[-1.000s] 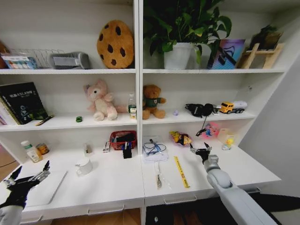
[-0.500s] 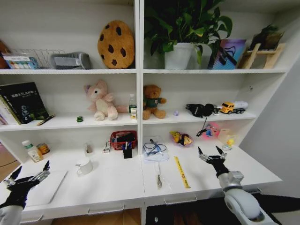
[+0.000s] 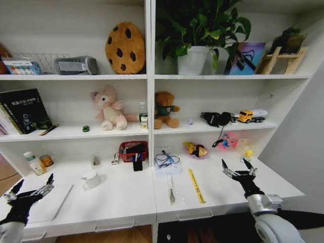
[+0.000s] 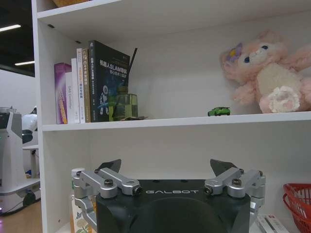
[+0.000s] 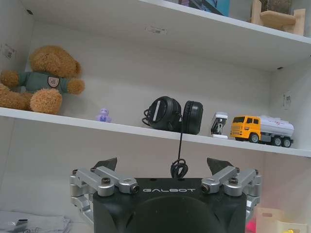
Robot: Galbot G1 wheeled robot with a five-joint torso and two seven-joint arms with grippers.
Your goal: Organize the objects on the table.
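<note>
Laptop point(image 3: 43, 202) lies at the worktop's point(image 3: 121, 200) far left, a mug point(image 3: 91, 179) just to its right, and a basket point(image 3: 133, 150) sits behind, by the shelf divider. Up on the middle shelf point(image 3: 76, 132), the toy car point(image 3: 85, 128) rests left of the plush toy point(image 3: 110, 109), with a pen point(image 3: 48, 130) farther left beside the books point(image 3: 23, 111).

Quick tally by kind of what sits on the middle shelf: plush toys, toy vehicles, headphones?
Plush toys: 2, pink plush and brown teddy bear
Toy vehicles: 2, green toy car and yellow toy truck
Headphones: 1, black headphones
Total: 5
</note>
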